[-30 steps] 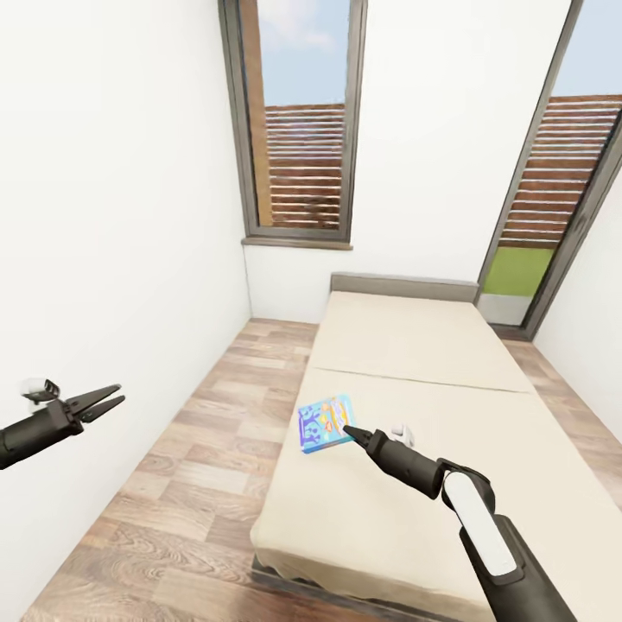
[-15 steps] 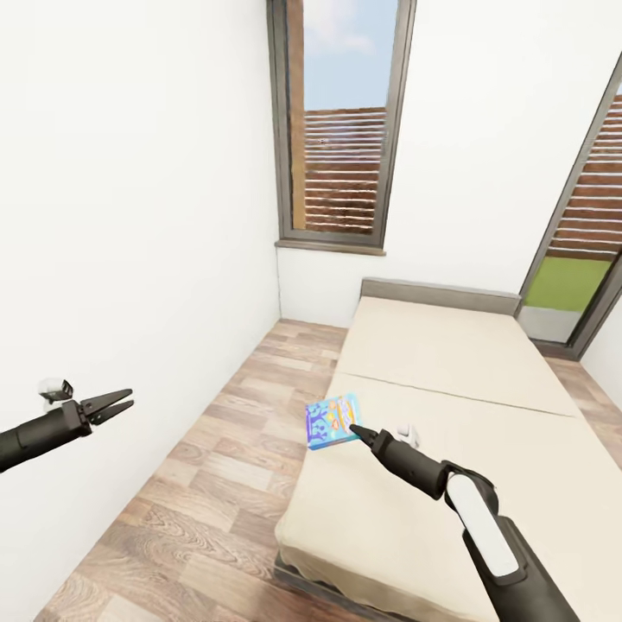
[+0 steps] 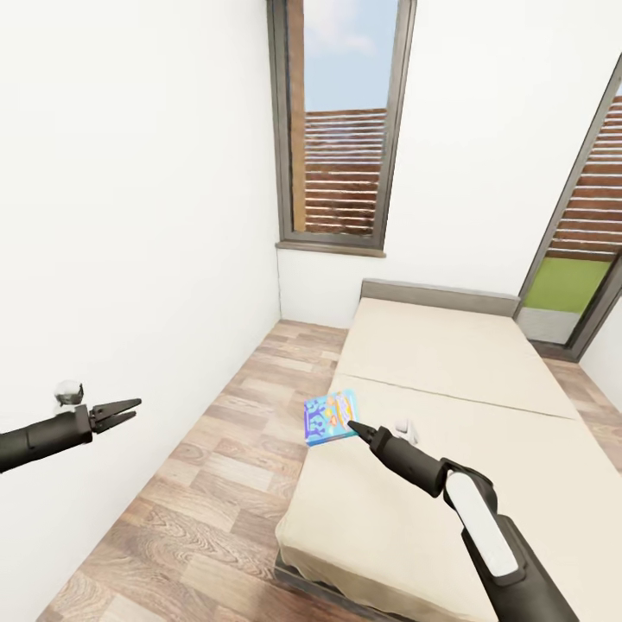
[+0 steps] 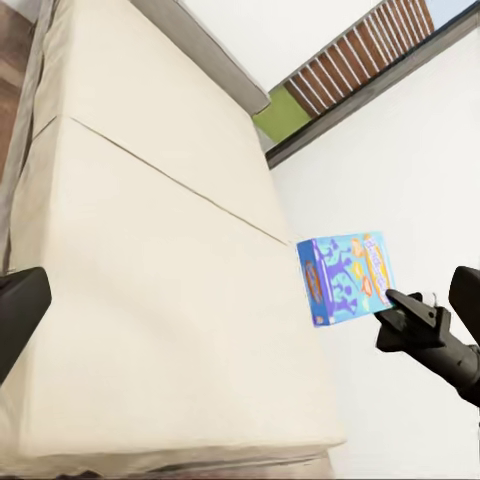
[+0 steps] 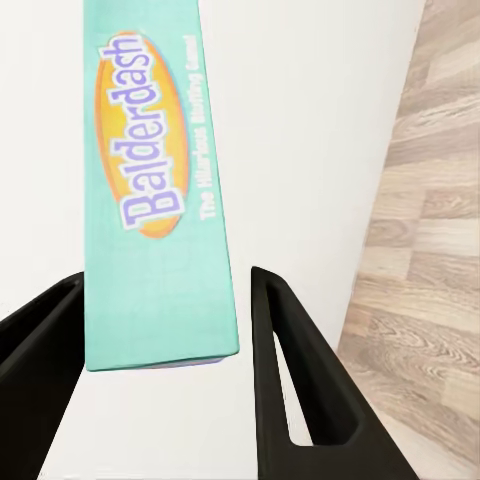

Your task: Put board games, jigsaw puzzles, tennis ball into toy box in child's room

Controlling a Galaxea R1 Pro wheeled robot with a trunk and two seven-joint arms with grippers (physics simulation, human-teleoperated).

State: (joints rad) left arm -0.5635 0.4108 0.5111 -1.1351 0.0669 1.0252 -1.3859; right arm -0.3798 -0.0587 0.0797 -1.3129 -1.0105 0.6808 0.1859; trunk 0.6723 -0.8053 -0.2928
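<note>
Right claw point(image 3: 352, 427) pinches the small blue game box point(image 3: 330, 417), lifted off the bed point(image 3: 449, 363). Box's long axis runs straight out from the claw. Left claw point(image 3: 121, 409) spread, empty, well left.

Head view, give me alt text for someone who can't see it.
The right claw holds a small blue board game by its edge, lifted above the near left side of a beige bed. The left claw hangs open over the wood floor beside a white wall, with tall windows behind the bed.
</note>
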